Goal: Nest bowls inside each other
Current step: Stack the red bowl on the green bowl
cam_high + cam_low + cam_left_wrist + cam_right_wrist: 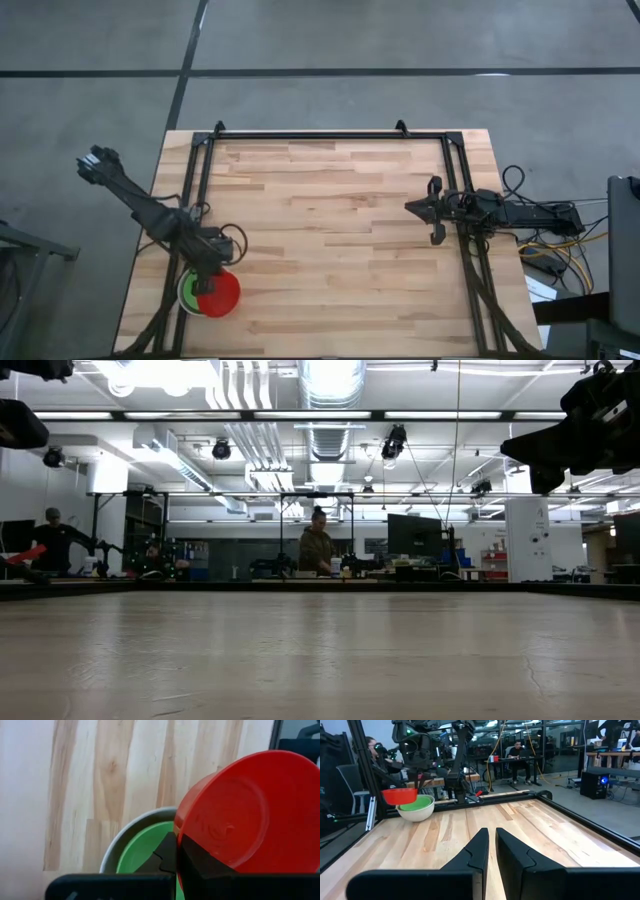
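A red bowl (pixel 224 293) (pixel 400 796) hangs in my left gripper (pixel 210 280), which is shut on it near the table's front left corner. It hangs partly over a pale grey-white bowl (pixel 418 813) (pixel 131 826) that stands on the table with a green bowl (pixel 144 851) (pixel 418 803) nested inside. Whether the red bowl touches them I cannot tell. My right gripper (pixel 410 208) (pixel 491 840) waits level at the right side, shut, with nothing in it. My left gripper pinches the red bowl's rim (pixel 179 836) on the side toward the grey-white bowl, one finger (pixel 165 856) outside the wall and the other (pixel 205 867) inside. The fingers come steeply from above. The bowl hangs roughly level, mouth up, clear of the table.
A black metal frame (pixel 330 135) runs along the table's far edge and down both sides. Bare wood (pixel 330 230) stretches between the two arms. Cables (pixel 550 250) lie off the right edge. People sit and stand in the room beyond the table.
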